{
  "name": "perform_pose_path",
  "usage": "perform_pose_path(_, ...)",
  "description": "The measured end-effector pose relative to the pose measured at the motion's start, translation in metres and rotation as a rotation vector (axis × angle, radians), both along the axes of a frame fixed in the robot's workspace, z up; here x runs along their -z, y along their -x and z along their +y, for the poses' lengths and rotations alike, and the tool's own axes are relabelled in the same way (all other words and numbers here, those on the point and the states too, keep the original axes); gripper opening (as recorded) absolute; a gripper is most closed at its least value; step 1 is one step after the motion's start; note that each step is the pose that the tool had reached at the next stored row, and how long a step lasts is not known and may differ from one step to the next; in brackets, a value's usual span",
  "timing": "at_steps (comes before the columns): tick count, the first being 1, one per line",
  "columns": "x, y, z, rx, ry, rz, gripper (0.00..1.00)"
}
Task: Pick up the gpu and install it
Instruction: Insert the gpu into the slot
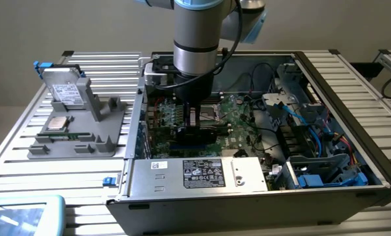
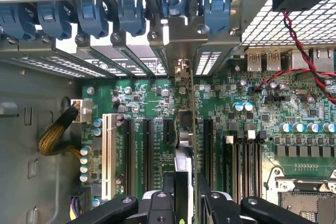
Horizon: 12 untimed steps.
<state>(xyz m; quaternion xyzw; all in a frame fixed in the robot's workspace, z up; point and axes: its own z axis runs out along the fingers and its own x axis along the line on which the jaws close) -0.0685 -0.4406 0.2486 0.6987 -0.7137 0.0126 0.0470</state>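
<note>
The gpu (image 1: 197, 133) is a black card standing on edge over the green motherboard (image 1: 238, 115), inside the open computer case (image 1: 326, 73). My gripper (image 1: 195, 120) comes down from above and is shut on its top edge. In the wrist view the gpu (image 2: 184, 129) appears edge-on between my two black fingers (image 2: 169, 190). Its silver bracket end (image 2: 181, 69) reaches the case's rear slot openings. It runs in line with the black expansion slots (image 2: 148, 150), between two of them. I cannot tell how deep it sits in its slot.
A grey fixture (image 1: 77, 142) on the exterior view's left holds a silver hard drive (image 1: 64, 91), a processor (image 1: 56, 123) and a memory stick (image 1: 68, 136). A silver power supply (image 1: 195, 172) fills the case's near side. Blue cables (image 1: 313, 123) and drive bays lie to the right. Blue latches (image 2: 94, 17) line the rear brackets.
</note>
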Motion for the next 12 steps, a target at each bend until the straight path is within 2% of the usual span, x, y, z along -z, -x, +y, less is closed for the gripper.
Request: perform_pose_path(12,0.0,-0.0009,-0.0001,-0.001,-0.0005,0.0008,0.27)
